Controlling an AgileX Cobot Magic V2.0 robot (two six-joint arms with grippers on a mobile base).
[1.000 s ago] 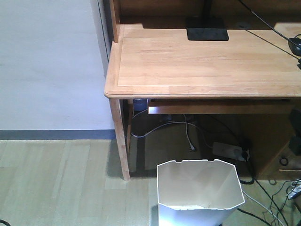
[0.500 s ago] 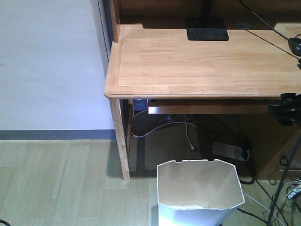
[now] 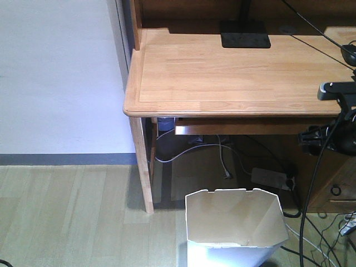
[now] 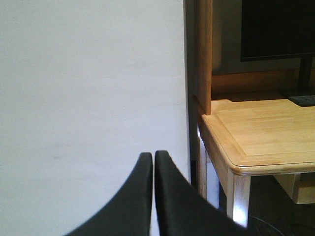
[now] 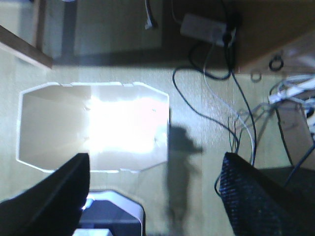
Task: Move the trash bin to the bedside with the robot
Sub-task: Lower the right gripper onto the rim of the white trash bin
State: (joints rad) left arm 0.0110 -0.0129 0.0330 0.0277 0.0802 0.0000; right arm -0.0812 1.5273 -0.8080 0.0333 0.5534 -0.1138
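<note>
Wooden floor point(image 3: 67, 211) by desk point(image 3: 233, 72): trash bin point(image 5: 93, 123) below wide-spread right tool point(image 5: 155, 160); left tool point(image 4: 153, 162) clenched.

Bin point(image 3: 236, 222) on the floor point(image 3: 67, 211) before the table's point(image 3: 222, 78) front edge, right of its front-left leg point(image 3: 142, 167), stand point(image 3: 245, 34) on the table at its back edge, power strip point(image 3: 271, 177) under the table behind the bin, wall point(image 3: 55, 72) left of the table

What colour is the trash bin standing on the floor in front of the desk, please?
The trash bin is plain white; the exterior front-facing view shows it best.
</note>
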